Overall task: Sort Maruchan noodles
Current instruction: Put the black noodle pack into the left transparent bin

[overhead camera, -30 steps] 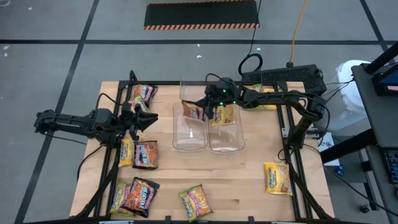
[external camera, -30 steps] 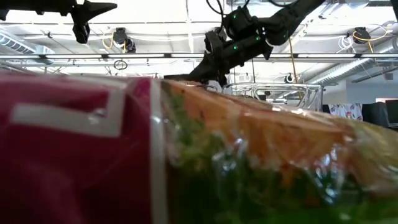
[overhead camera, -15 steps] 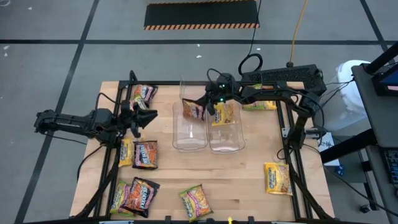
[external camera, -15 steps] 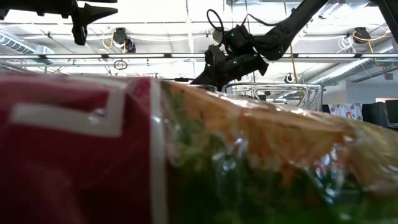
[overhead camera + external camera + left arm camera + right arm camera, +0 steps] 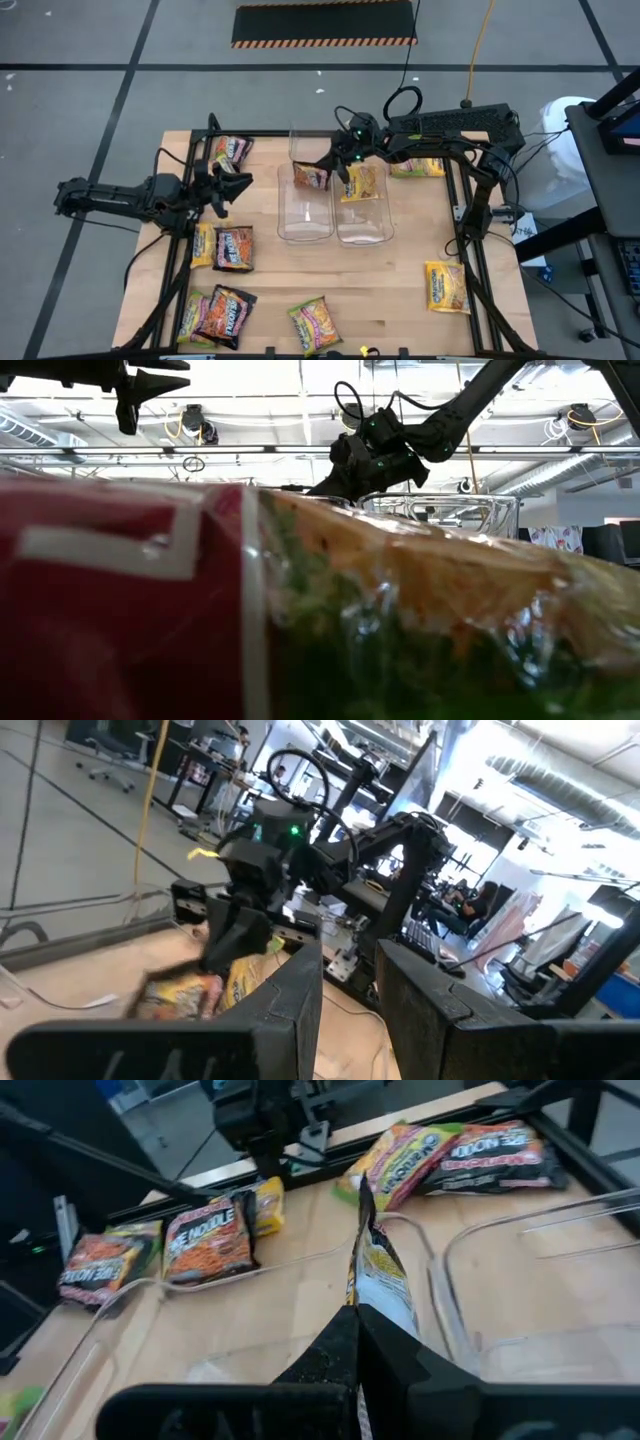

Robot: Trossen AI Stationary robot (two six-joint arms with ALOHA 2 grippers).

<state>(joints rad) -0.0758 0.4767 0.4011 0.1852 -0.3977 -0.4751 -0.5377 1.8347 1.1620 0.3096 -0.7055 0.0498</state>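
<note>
Brown packet (image 5: 311, 177) pinched in right hand (image 5: 331, 168)

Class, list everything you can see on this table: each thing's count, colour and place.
Loose noodle packets: about nine; brown-orange, yellow, pink-green; scattered along the table's left, near and right sides.
Binned packet: one, yellow, inside the right-hand bin.
Held packet: one, brown-orange, over the left-hand bin.
Clear bins: apparently three, transparent, table's middle.
Table: one, pale wood.
Left gripper: open, empty, above the table's left side.
Right gripper: shut on the held packet.
</note>
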